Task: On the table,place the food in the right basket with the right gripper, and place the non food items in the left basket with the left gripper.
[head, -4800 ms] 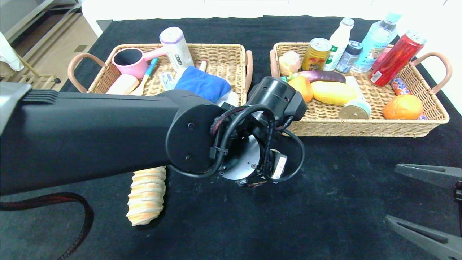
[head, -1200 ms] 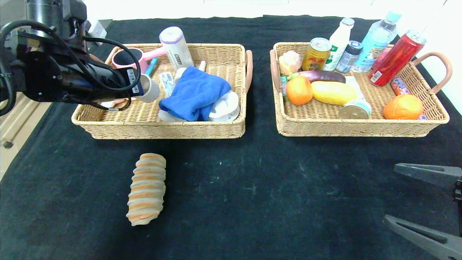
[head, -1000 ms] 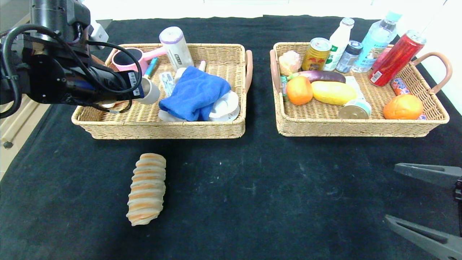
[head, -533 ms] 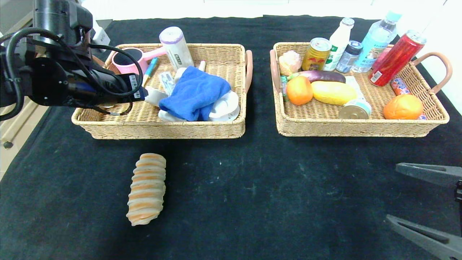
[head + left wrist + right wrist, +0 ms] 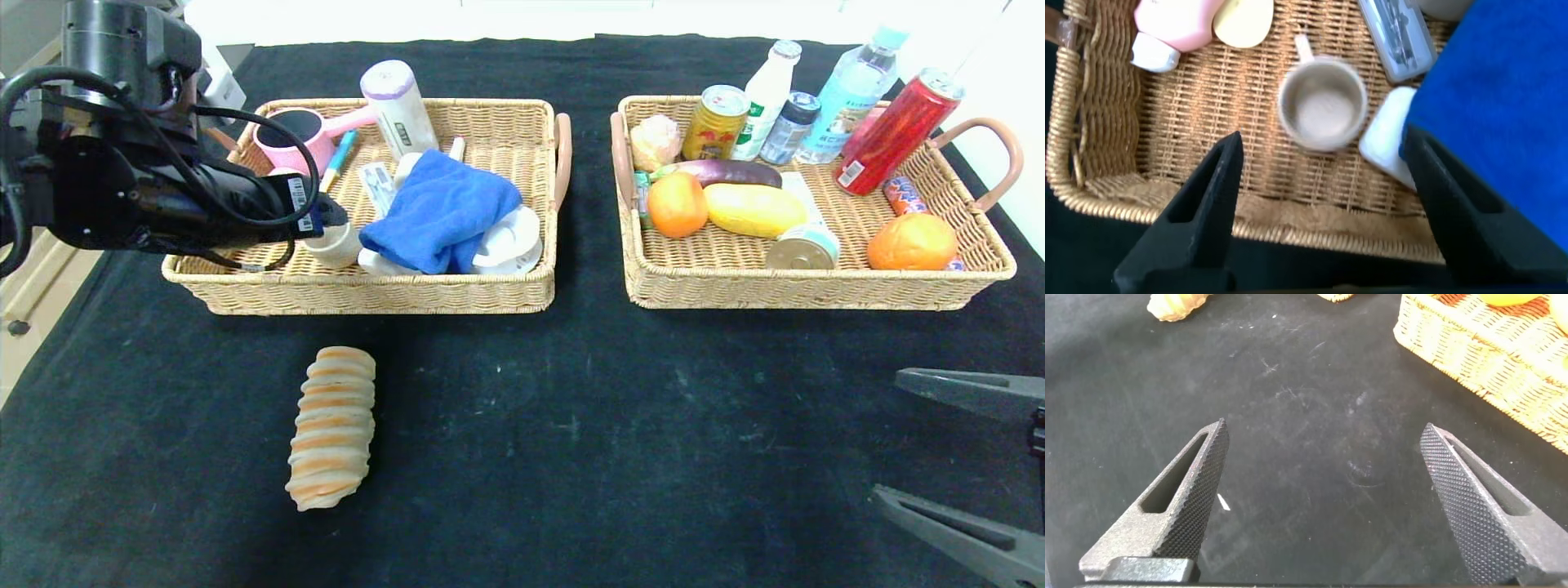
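Observation:
The cream cup [image 5: 333, 245] stands upright on the floor of the left basket [image 5: 367, 298], free of the fingers; it also shows in the left wrist view [image 5: 1323, 102]. My left gripper [image 5: 331, 216] hovers just above it, open and empty [image 5: 1323, 163]. The blue cloth [image 5: 441, 208] lies in the same basket beside the cup. The striped bread roll [image 5: 332, 425] lies on the black table in front of the left basket. The yellow fruit [image 5: 755, 210], orange [image 5: 676, 204] and tin [image 5: 804, 249] lie in the right basket [image 5: 816, 290]. My right gripper [image 5: 886, 437] is open and empty at the near right [image 5: 1323, 433].
The left basket also holds a pink pot [image 5: 298, 139], a white tube [image 5: 400, 102] and white plastic pieces [image 5: 506, 241]. The right basket holds bottles, cans [image 5: 894, 131], an eggplant [image 5: 727, 171] and another orange item [image 5: 910, 241]. Black table [image 5: 612, 425] lies between the roll and my right gripper.
My left gripper held the cup above the left basket, lowered and opened. The cup now stands on the basket floor. The right arm has not moved.

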You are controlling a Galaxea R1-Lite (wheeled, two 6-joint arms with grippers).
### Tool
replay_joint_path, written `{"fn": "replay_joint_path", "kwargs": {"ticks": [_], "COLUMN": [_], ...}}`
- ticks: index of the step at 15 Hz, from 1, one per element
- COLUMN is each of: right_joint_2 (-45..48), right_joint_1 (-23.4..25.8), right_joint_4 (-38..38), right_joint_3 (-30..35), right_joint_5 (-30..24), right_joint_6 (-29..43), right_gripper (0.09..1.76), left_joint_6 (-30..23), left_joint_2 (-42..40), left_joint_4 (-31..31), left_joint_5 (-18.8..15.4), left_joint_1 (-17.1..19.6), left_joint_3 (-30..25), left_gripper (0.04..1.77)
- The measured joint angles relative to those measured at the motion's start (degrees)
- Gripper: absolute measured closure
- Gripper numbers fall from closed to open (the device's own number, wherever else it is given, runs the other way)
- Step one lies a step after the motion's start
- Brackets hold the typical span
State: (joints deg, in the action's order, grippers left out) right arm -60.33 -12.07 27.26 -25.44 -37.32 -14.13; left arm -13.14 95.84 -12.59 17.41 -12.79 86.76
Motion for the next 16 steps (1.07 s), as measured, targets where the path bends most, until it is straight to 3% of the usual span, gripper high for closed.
{"fn": "replay_joint_path", "kwargs": {"ticks": [4, 7, 10, 16], "right_joint_2": [-0.1, -0.2, -0.3, -0.5], "right_joint_1": [-0.1, -0.3, -0.4, -0.4], "right_joint_4": [0.0, -0.2, -0.2, -0.2], "right_joint_3": [0.1, 0.3, 0.4, 0.4], "right_joint_5": [-0.1, 0.0, 0.0, 0.0], "right_joint_6": [-0.1, -0.1, -0.2, -0.2], "right_gripper": [0.14, 0.14, 0.14, 0.14], "left_joint_6": [-0.4, -0.9, -2.1, -2.4], "left_joint_2": [-4.2, -7.6, -9.3, -10.7], "left_joint_4": [-2.0, -6.4, -6.8, -6.4], "left_joint_5": [0.4, 0.5, 0.5, -0.7], "left_joint_1": [-2.6, -6.7, -10.4, -11.5], "left_joint_3": [-4.2, -9.2, -15.2, -23.8], "left_gripper": [0.26, 0.21, 0.17, 0.13]}}
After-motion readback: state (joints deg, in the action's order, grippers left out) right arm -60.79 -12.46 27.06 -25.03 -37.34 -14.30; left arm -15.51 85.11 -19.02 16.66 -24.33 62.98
